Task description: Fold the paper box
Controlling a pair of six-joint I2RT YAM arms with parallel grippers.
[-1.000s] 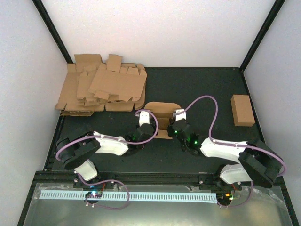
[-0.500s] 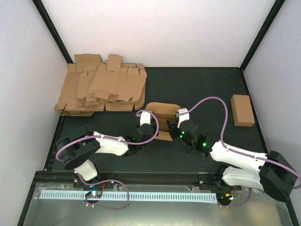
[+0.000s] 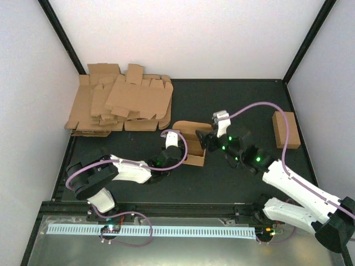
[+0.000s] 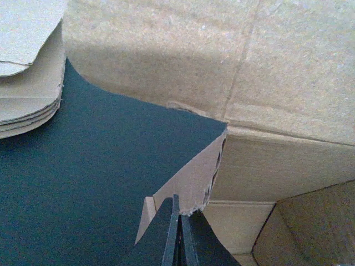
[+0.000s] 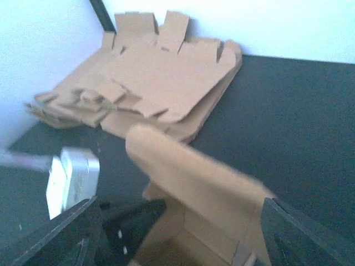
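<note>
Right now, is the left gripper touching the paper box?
Touching. In the left wrist view, the left gripper has its jaws shut on a thin flap of the paper box.

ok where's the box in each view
top external: box at centre
left wrist: box fills top and right
right wrist: box low centre, blurred
shared: heap of blanks, left of the box in all three
</note>
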